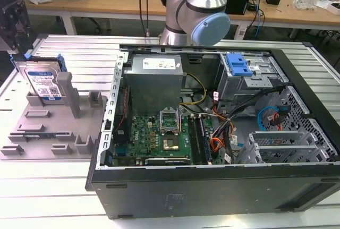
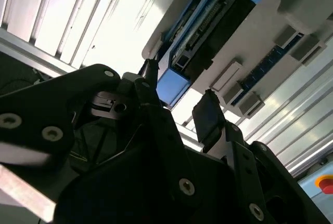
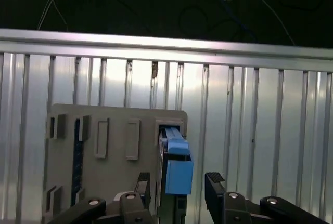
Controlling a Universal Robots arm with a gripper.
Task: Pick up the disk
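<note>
An aluminium slatted table (image 1: 58, 197) carries everything. On it, in the exterior view, an open computer case (image 1: 212, 189) takes up the middle and the three o'clock side, and the Universal Robots arm (image 1: 204, 6) rises beyond it at twelve o'clock. At nine o'clock of the case lies the grey plastic fixture (image 1: 32, 133) with its posts.

The disk (image 1: 45, 83) stands on edge in a slot at the fixture's eleven o'clock corner. Its white-and-blue label faces the camera, and a tall grey post (image 1: 67, 88) stands just beside it at its three o'clock.

In the first wrist view the gripper (image 3: 178, 181) hangs over the disk's upper edge with nothing in its grasp. The jaws are spread wide, and the fingers (image 3: 213, 180) sit one on each side of the blue side rail (image 3: 177, 169), clear of it on both sides. The second wrist view shows the same straddle.

The gap looks narrower on one side than the other, so as I judge it one finger could reach the drive first and tip it in its slot. A finger could also catch the slot wall of the fixture on the way down. A hold on the plastic rail alone may flex or slip, and a lift that is not straight could jam the disk in the slot.
</note>
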